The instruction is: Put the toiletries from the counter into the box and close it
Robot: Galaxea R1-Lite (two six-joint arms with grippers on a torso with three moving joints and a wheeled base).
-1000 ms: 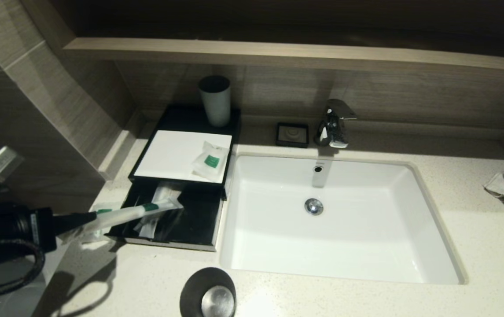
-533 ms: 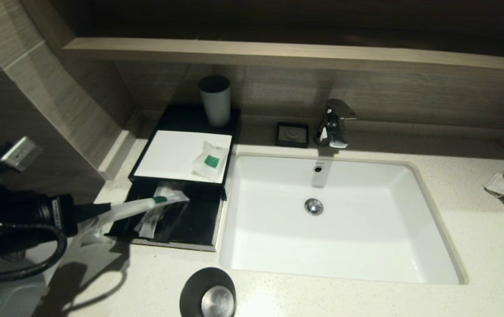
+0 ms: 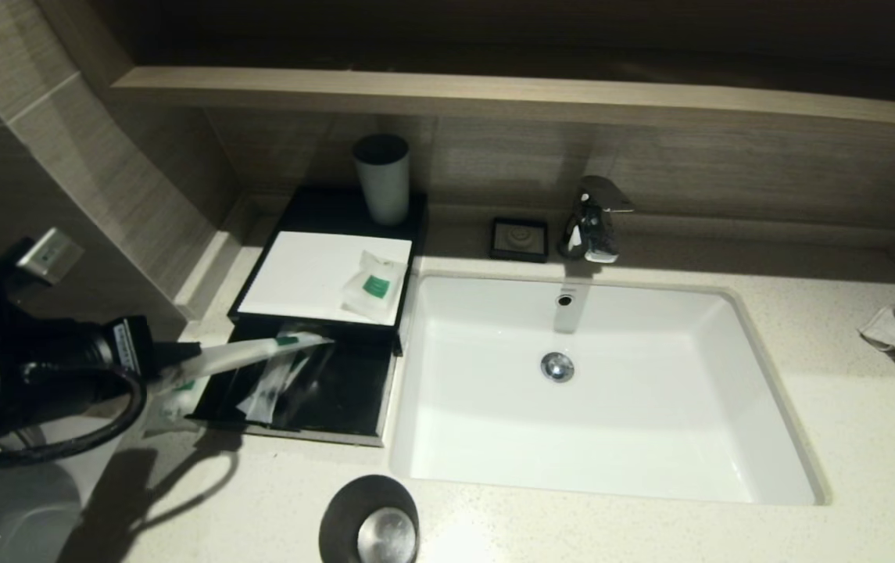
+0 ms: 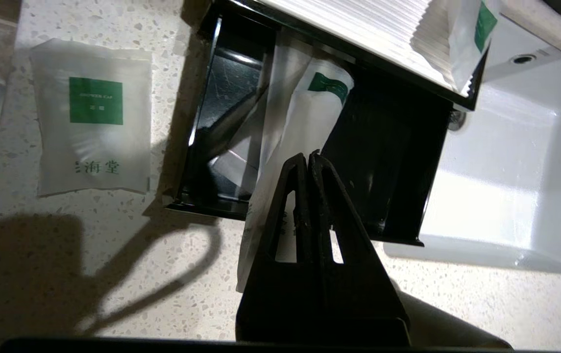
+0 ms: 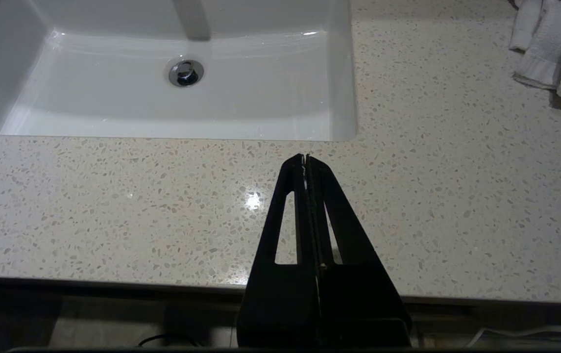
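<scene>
The left arm (image 3: 33, 375) was all matte black, chunky and round, with a fat black cable looping under it, a small white label near the wrist and a silvery block behind. Both the left gripper (image 4: 308, 158) and the right gripper (image 5: 304, 158) had black wedge fingers with slot cutouts.

Box (image 3: 314, 274) left of sink (image 3: 596, 391)

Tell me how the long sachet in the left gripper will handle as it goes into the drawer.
Held by one end in the shut left gripper, the long sachet reaches out over the open drawer with little sag, so probably fairly stiff and light. Its translucent film looks smooth, so it may slide once released.
</scene>
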